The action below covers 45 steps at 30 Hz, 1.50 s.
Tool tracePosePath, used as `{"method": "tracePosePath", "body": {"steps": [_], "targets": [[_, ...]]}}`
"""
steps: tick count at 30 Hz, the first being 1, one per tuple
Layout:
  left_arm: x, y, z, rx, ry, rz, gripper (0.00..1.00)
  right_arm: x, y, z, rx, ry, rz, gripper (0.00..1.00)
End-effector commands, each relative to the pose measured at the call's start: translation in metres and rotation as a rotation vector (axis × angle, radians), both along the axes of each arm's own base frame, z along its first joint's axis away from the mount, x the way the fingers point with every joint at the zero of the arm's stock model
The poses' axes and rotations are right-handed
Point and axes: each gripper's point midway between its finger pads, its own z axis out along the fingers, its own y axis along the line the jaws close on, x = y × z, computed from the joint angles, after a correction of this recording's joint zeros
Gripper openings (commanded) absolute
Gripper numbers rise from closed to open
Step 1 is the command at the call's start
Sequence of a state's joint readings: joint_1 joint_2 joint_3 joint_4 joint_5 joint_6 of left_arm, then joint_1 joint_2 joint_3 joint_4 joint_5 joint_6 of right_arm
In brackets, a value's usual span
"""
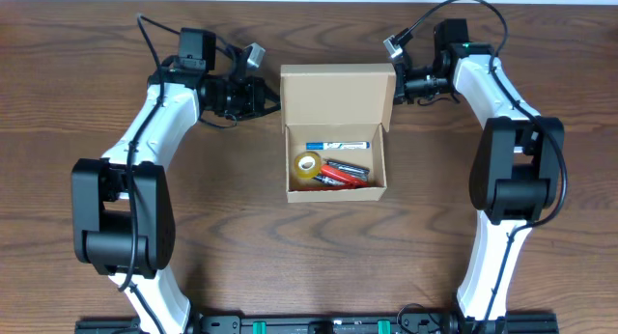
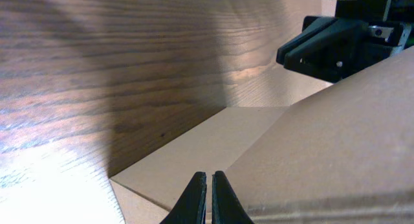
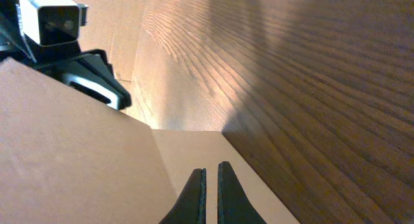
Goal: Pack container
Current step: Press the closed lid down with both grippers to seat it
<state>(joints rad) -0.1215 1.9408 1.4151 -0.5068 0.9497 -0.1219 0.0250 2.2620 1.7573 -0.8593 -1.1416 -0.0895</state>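
Observation:
The container, a tan cardboard box, stands open mid-table with its lid raised at the back. Inside lie a blue-and-white marker, a yellow tape roll and red and black cylinders. My left gripper is at the lid's left edge. Its jaws are shut and empty behind the lid. My right gripper is at the lid's right edge. Its jaws are likewise shut and empty behind the lid.
Dark wooden table all round the box. Each wrist view shows the opposite gripper beyond the lid, the right one and the left one. Both arm bases stand at the front edge.

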Motion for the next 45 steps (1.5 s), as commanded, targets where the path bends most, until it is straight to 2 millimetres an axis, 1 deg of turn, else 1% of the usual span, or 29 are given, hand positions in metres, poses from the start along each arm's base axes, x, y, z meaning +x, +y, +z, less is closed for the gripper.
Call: {"method": "tracePosePath", "body": {"steps": [1, 5, 9, 14, 18, 23, 26, 27, 28, 31, 33, 35, 36, 37, 38, 40, 41, 45], "targets": [[0.002, -0.006, 0.019, 0.023, -0.084, -0.036, 0.06, -0.002, 0.006, 0.053, 0.029, -0.135, 0.026, 0.01], [-0.002, -0.011, 0.025, 0.023, -0.096, -0.05, 0.06, -0.004, 0.005, 0.065, 0.012, -0.161, 0.022, 0.01], [-0.013, -0.01, 0.03, 0.079, -0.113, -0.073, 0.06, -0.012, 0.006, 0.072, 0.007, -0.154, 0.03, 0.01], [-0.031, -0.009, 0.044, 0.13, -0.136, -0.102, 0.06, -0.031, 0.013, 0.065, -0.058, -0.122, 0.076, 0.01], [-0.05, 0.001, 0.054, 0.214, -0.143, -0.109, 0.06, -0.048, 0.023, 0.064, -0.101, -0.114, 0.127, 0.01], [-0.069, 0.021, 0.055, 0.361, -0.134, -0.102, 0.06, -0.065, 0.027, 0.059, -0.251, -0.105, 0.159, 0.02], [-0.076, 0.034, 0.05, 0.443, -0.108, -0.086, 0.06, -0.076, 0.022, 0.055, -0.394, -0.107, 0.169, 0.01], [-0.079, 0.046, 0.045, 0.511, -0.089, -0.075, 0.06, -0.081, 0.018, 0.054, -0.47, -0.108, 0.168, 0.02], [-0.081, 0.052, 0.041, 0.552, -0.076, -0.066, 0.06, -0.083, 0.016, 0.055, -0.515, -0.111, 0.165, 0.01], [-0.087, 0.083, 0.029, 0.731, -0.031, -0.035, 0.06, -0.089, 0.002, 0.059, -0.716, -0.135, 0.116, 0.02], [-0.087, 0.112, 0.025, 0.889, -0.006, 0.031, 0.06, -0.089, -0.008, 0.064, -0.851, -0.16, 0.055, 0.02], [-0.085, 0.134, 0.025, 1.004, 0.005, 0.093, 0.13, -0.09, -0.013, 0.074, -0.961, -0.195, -0.011, 0.02], [-0.084, 0.146, 0.027, 1.066, 0.013, 0.139, 0.21, -0.091, -0.013, 0.079, -0.999, -0.215, -0.039, 0.02], [-0.083, 0.154, 0.028, 1.102, 0.017, 0.164, 0.25, -0.094, -0.01, 0.086, -1.037, -0.238, -0.072, 0.01], [-0.083, 0.158, 0.029, 1.121, 0.017, 0.175, 0.28, -0.096, -0.007, 0.092, -1.061, -0.257, -0.1, 0.02], [-0.083, 0.159, 0.029, 1.128, 0.016, 0.177, 0.31, -0.103, 0.005, 0.102, -1.077, -0.287, -0.147, 0.02], [-0.083, 0.159, 0.029, 1.127, 0.018, 0.178, 0.35, -0.107, 0.012, 0.106, -1.076, -0.295, -0.164, 0.01], [-0.084, 0.159, 0.029, 1.124, 0.025, 0.189, 0.34, -0.125, 0.038, 0.116, -1.032, -0.299, -0.192, 0.02]]}}
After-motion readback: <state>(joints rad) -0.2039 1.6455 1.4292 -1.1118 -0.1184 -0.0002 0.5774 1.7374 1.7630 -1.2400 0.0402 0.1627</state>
